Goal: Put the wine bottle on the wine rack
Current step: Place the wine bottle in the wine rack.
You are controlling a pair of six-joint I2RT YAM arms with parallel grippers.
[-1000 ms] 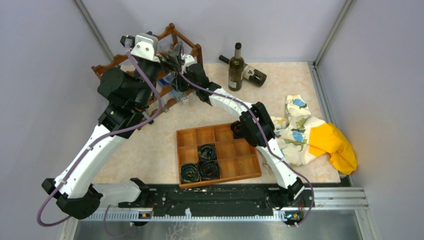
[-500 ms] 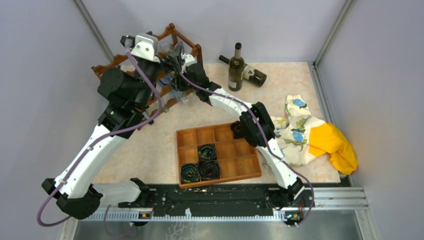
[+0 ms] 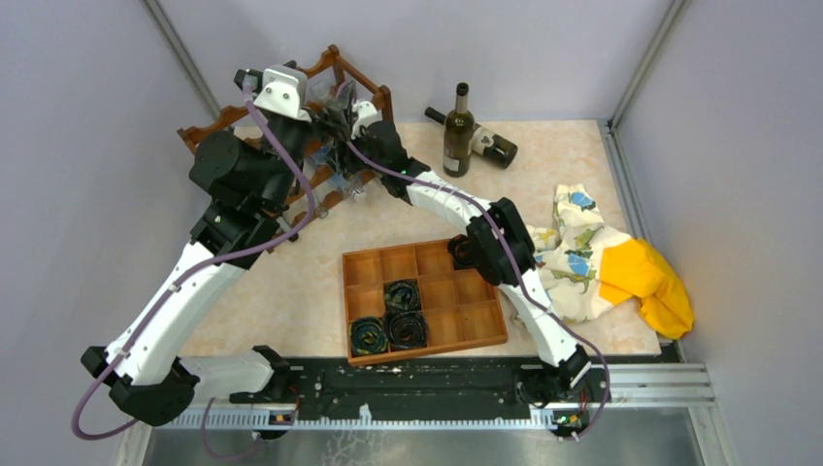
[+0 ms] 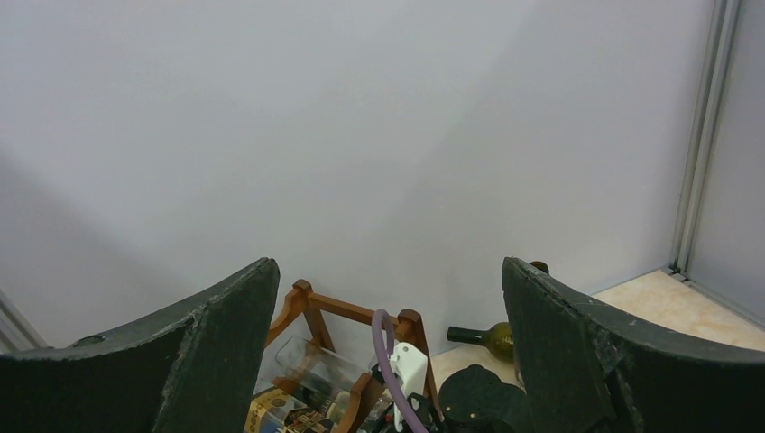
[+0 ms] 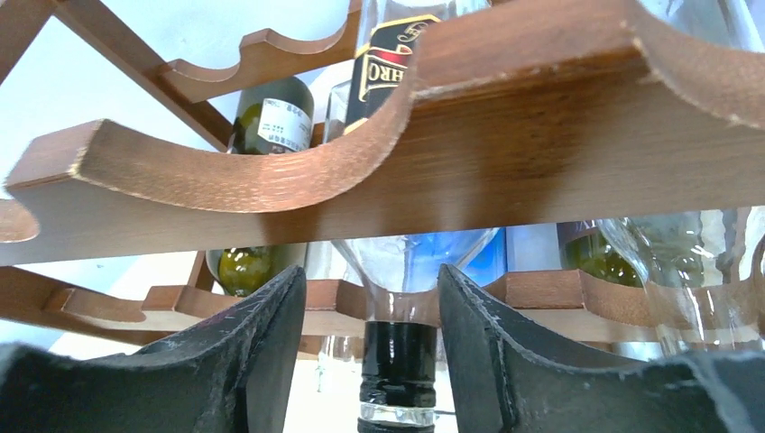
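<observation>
- Your right gripper [image 5: 372,307] is standing open at the dark reddish-brown wooden wine rack [image 5: 541,117] with scalloped rails; its black fingers [image 5: 262,361] are flanking the dark-capped neck of the clear glass wine bottle [image 5: 410,262], with a gap showing on one side
- The bottle is lying in the rack beneath a wavy rail, its neck pointing toward that gripper
- Your left gripper [image 4: 388,271] is hanging wide open above the rack, holding nothing and facing the grey wall [image 4: 361,135]
- The rail is hiding the bottle's body; the frame edge is cutting off the neck's end; in the top view both arms are covering the bottle, so you cannot make out the right jaws there
</observation>
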